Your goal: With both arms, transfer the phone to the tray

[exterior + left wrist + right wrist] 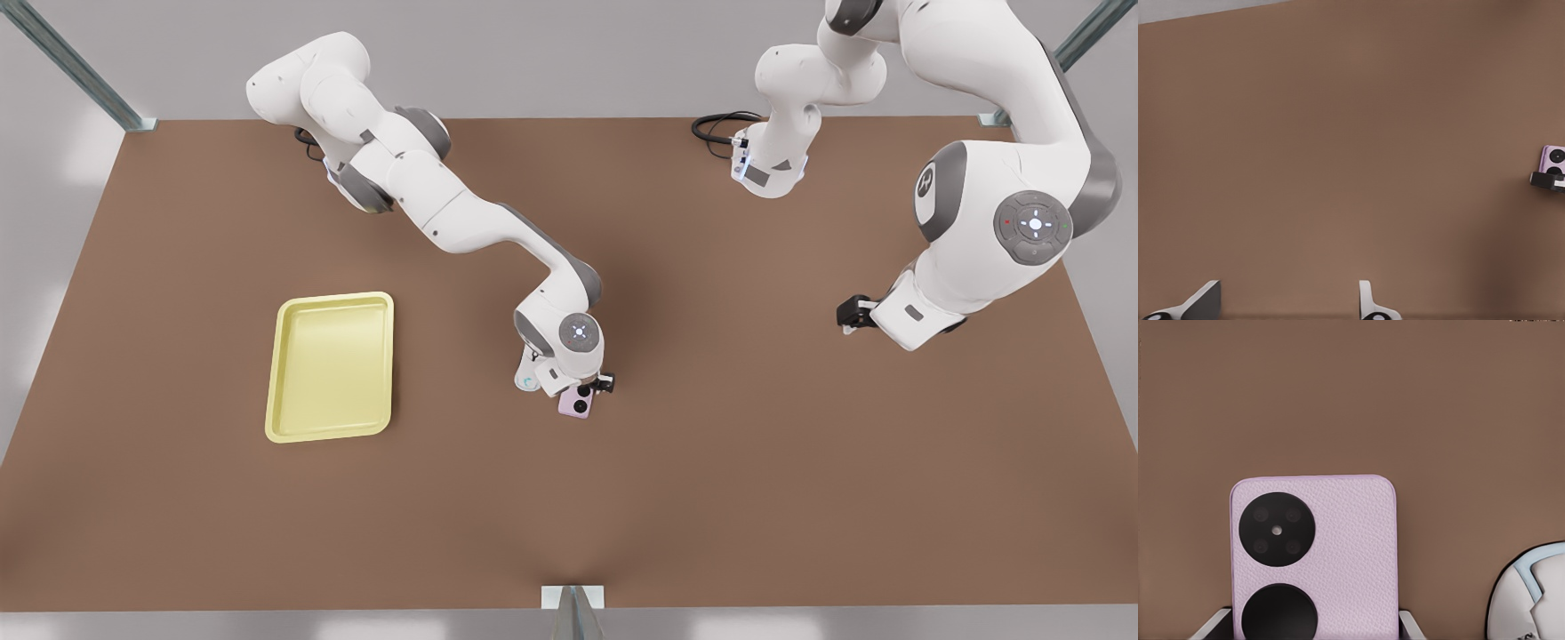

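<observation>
The small pale pink flat phone (1313,557) with two black circles sits between the right gripper (594,388) fingers, which close on its sides above the brown table (711,462). The pale yellow rimmed tray (331,366) lies well apart, toward the front view's left. Farther away, the left gripper (1288,303) waits with fingers spread, holding nothing.

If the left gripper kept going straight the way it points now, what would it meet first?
Probably just the bare table. The left gripper is open over it, and the phone lies well off to one side, at the right gripper.
</observation>
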`<state>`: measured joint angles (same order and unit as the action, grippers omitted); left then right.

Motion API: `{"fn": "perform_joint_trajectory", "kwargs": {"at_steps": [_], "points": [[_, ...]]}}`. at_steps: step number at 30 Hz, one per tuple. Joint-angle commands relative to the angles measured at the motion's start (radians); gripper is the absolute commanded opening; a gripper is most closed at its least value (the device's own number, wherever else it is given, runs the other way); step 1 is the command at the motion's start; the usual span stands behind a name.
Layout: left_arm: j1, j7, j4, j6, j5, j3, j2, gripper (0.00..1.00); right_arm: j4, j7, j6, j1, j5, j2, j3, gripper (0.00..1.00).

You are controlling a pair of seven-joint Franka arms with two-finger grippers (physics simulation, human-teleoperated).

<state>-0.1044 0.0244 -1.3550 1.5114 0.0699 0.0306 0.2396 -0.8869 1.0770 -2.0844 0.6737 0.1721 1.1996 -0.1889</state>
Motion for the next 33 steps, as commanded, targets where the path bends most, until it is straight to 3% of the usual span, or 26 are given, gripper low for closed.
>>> {"fn": "perform_joint_trajectory", "kwargs": {"at_steps": [1, 22, 23, 24, 33], "points": [[0.0, 0.002, 0.0, 0.0, 0.001, 0.0, -0.002, 1.0, 0.0, -0.015, 0.003, 0.0, 0.003, -0.003, 0.0, 0.86], [-0.001, 0.005, 0.013, -0.002, 0.001, 0.002, 0.0, 1.0, -0.009, -0.031, 0.024, -0.003, -0.003, -0.034, 0.003, 0.84], [0.0, 0.005, 0.013, 0.0, 0.001, 0.002, 0.0, 1.0, -0.009, -0.031, 0.024, -0.005, -0.002, -0.034, 0.003, 0.93], [0.0, 0.005, 0.013, 0.0, 0.001, 0.002, 0.0, 1.0, -0.009, -0.031, 0.023, -0.009, -0.002, -0.034, 0.002, 0.95], [-0.001, 0.008, 0.013, 0.0, 0.002, 0.002, 0.001, 1.0, 0.005, -0.028, -0.008, -0.026, 0.0, -0.011, -0.017, 0.95]]}}
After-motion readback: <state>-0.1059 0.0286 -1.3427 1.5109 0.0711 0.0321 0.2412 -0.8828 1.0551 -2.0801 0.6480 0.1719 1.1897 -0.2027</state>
